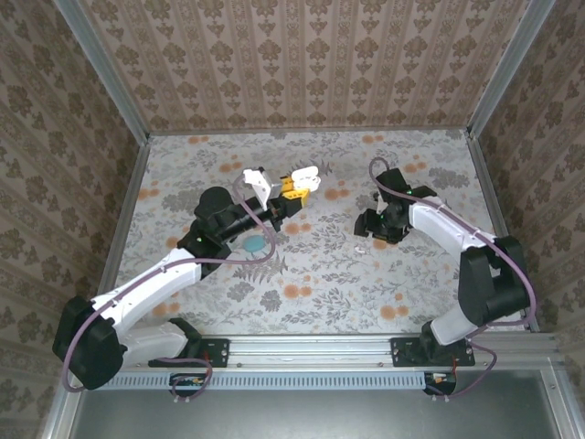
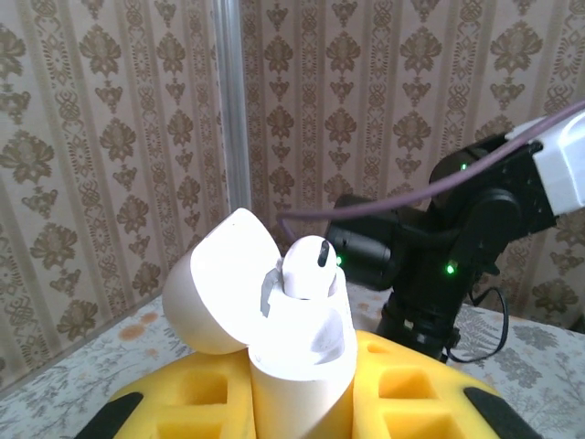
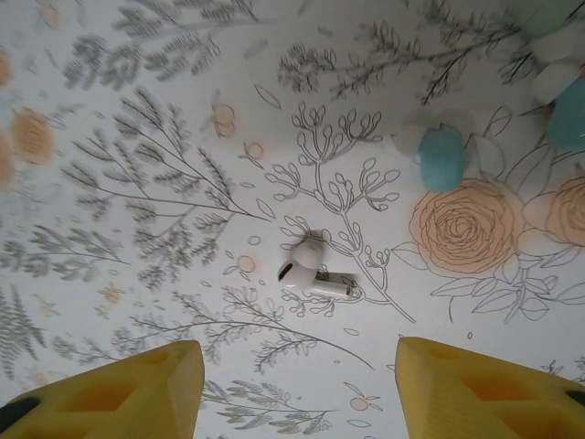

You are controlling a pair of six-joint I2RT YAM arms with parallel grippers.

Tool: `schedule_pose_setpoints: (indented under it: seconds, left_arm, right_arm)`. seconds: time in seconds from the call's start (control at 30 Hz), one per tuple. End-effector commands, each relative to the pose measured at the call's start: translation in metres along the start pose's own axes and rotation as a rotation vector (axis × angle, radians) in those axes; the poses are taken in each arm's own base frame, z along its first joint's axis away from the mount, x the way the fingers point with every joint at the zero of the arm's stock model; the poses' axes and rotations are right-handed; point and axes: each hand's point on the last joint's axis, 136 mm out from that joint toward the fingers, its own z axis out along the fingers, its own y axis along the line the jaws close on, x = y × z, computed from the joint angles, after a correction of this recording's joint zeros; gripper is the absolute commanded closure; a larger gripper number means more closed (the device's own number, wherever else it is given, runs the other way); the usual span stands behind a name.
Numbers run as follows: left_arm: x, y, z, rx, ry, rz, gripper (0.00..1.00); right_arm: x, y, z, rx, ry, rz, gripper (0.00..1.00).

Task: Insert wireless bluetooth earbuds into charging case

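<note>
The counter (image 1: 366,293) is boxed in by wallpapered walls (image 1: 302,64) at the back and on both sides, with plenty of bare floral surface in the middle. Both grippers are out mid-counter, well away from every wall and well apart from each other.

The left gripper (image 1: 294,186) is clamped on the white charging case (image 2: 302,366), which stands upright between its yellow fingers (image 2: 164,393). The lid (image 2: 219,283) is flipped open and leans off toward the gripper's left-finger side. One earbud (image 2: 306,267) sits in the case with its head poking out of the top. I can't tell if the second slot is filled, because the lid and that bud hide it.

The right gripper (image 3: 297,366) points down at the counter with its jaws apart and nothing between them. The loose earbud (image 3: 309,265) lies flat on the counter just ahead of its fingertips, roughly centred between them, with bare counter all around it. Further ahead, toward its right finger, there's a teal oval piece (image 3: 441,157), well clear of that earbud.
</note>
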Motion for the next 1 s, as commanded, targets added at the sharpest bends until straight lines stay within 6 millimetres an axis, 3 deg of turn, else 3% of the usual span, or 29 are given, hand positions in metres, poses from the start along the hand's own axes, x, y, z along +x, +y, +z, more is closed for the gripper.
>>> schedule_pose_setpoints:
  seconds: [0.0, 0.2, 0.4, 0.97]
  left_arm:
    - [-0.01, 0.009, -0.006, -0.06, -0.022, 0.0, 0.79]
    - [-0.01, 0.012, -0.005, -0.072, -0.026, -0.013, 0.79]
    - [-0.009, 0.012, -0.005, -0.071, -0.017, -0.014, 0.79]
    - [-0.009, 0.011, -0.005, -0.063, -0.007, -0.003, 0.79]
  right_arm:
    - [0.005, 0.001, 0.006, 0.014, 0.028, -0.068, 0.4]
    - [0.005, 0.012, 0.022, -0.026, 0.052, -0.135, 0.39]
    - [0.006, 0.008, 0.038, 0.008, 0.087, -0.145, 0.39]
    - [0.006, 0.011, 0.059, -0.005, 0.147, -0.194, 0.4]
